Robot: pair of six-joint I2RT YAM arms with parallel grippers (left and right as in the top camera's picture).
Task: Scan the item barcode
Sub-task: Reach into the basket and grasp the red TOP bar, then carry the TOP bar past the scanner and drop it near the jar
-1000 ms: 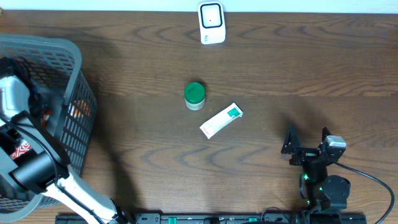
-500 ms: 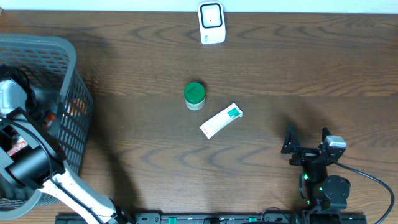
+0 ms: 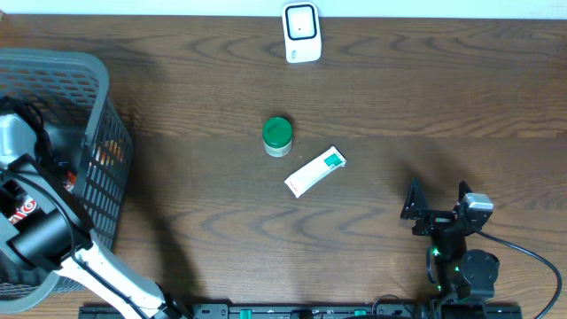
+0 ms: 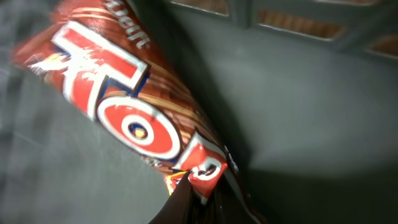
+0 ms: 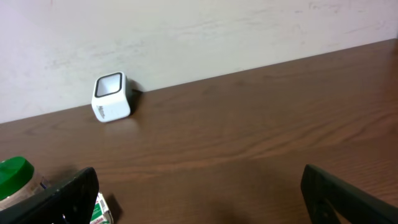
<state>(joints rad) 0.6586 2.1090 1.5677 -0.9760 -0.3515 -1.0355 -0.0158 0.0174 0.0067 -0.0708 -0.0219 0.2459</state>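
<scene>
Left wrist, snack packet (image 4: 127, 118) in left gripper (image 4: 199, 196)

Basket (image 3: 97, 106) sits at the tabletop's (image 3: 443, 97) left, a packet (image 4: 137, 118) apparently inside; jar (image 3: 277, 136) and tube (image 3: 314, 171) lie centre, scanner (image 3: 301, 33) behind them.

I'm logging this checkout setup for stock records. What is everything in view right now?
table: one, dark brown wood
basket: one, grey, table's left edge
snack packet: one, red-brown, inside the basket
scanner: one, white, far edge
jar: one, green lid, table centre
tube: one, white and green, beside the jar
left gripper: one, dark, jaws shut on the snack packet
right gripper: one, black, near right, jaws open
</scene>
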